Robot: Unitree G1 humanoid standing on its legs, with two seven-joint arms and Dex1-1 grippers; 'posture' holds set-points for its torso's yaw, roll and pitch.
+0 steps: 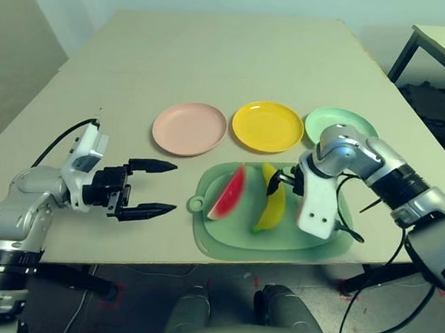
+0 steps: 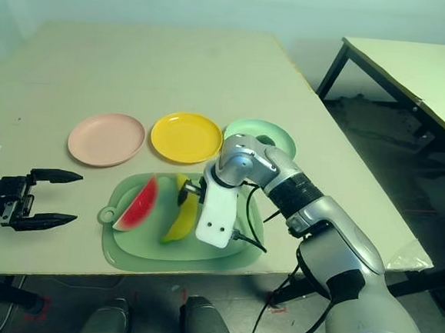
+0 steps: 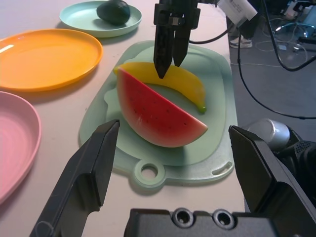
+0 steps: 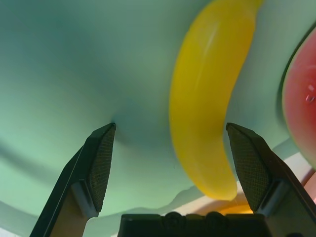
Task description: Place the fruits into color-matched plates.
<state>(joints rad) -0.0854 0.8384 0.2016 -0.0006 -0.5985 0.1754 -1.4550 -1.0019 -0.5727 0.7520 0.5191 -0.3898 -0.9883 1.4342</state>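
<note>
1. Right gripper (image 3: 169, 54) pointing steeply down over the cutting board (image 1: 224, 240), fingers spread wide apart and empty, tips just above the banana (image 1: 272, 205); whether they touch it, cannot tell.
2. In the right wrist view, banana (image 4: 207, 103) lying between the two fingers (image 4: 101, 165), nearer one of them, not clamped.
3. Left gripper (image 1: 150, 185) held level above the bare table (image 1: 215, 58), well to the left of the board, pointing right toward it, fingers wide open, nothing between them.
4. Watermelon wedge (image 1: 229, 193) standing on its rind on the left half of the board, red face showing, just beside the banana; touching or apart, cannot tell.
5. Banana lying lengthwise on the middle of the board, curved, just right of the wedge.
6. Avocado (image 3: 113, 11) resting in the mint green plate (image 1: 325, 122), already on its matching colour.
7. Three plates in a row beyond the board: pink plate (image 1: 188, 127) on the left, yellow plate (image 1: 267, 126) in the middle, mint green one on the right, partly hidden behind the right arm.
8. Pink and yellow plates holding nothing.
9. Ring handle (image 1: 196, 204) of the board on its left edge, facing the left gripper.
</note>
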